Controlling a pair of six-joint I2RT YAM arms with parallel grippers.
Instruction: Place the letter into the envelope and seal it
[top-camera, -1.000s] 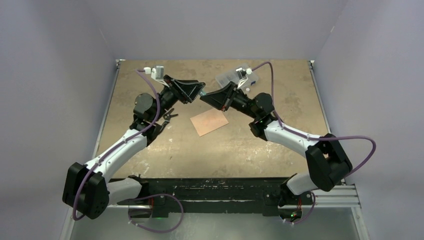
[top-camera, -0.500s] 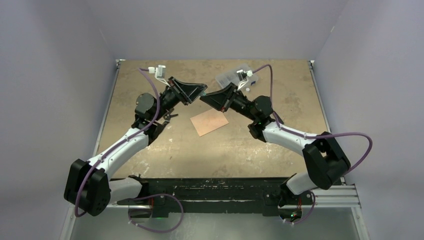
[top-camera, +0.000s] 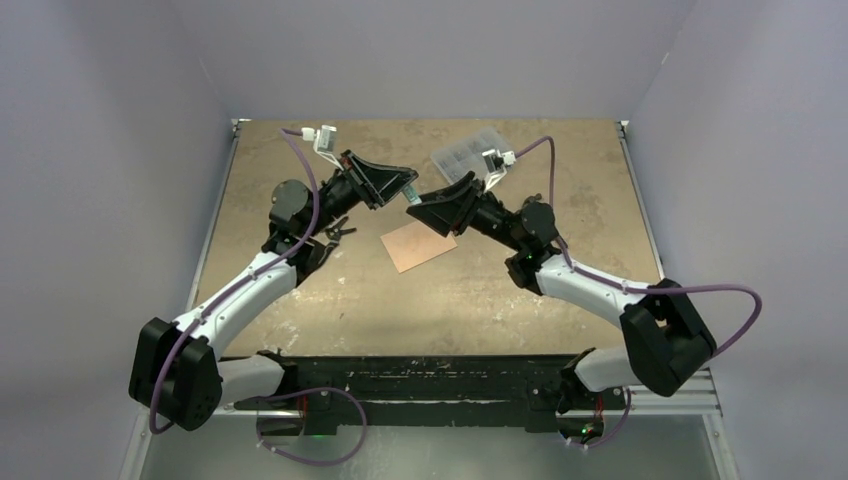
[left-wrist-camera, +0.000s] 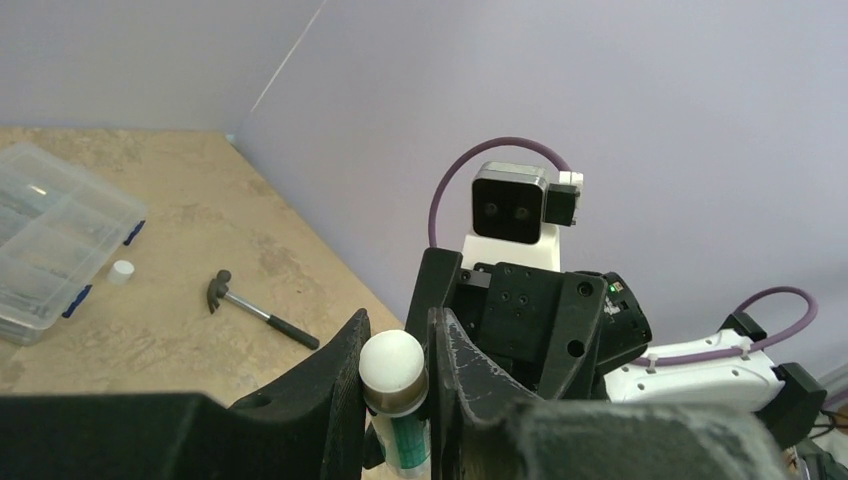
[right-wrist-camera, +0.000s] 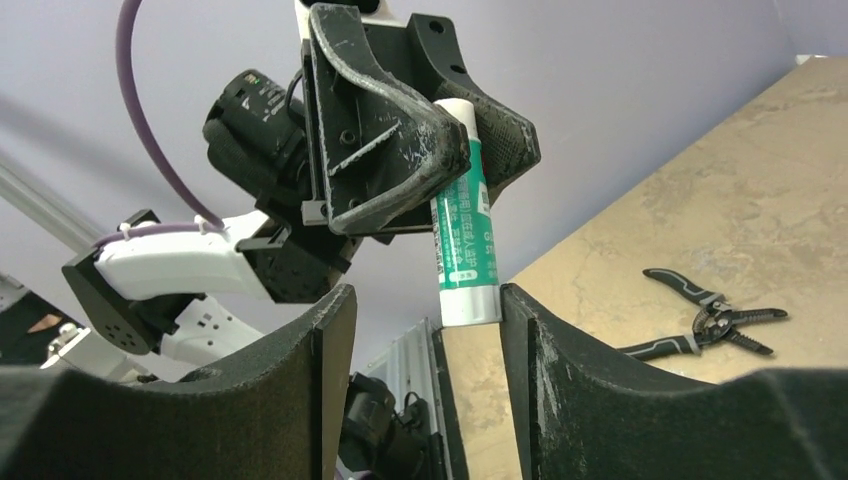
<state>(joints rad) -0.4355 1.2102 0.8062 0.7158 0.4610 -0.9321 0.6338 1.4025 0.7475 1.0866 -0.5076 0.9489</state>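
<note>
On your table (top-camera: 450, 300) the envelope (top-camera: 420, 246) lies flat near the middle, under and just nearer you than the two meeting grippers. Your left gripper (top-camera: 406, 186) is clamped narrow on a green-and-white glue stick (right-wrist-camera: 462, 240) held in the air. Your right gripper (right-wrist-camera: 428, 300) stands open, its fingers on either side of the stick's lower end, gripping nothing.

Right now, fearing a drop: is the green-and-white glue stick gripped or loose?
Gripped: left jaws pinch the glue stick near its top; right jaws stand open around its lower end.
</note>
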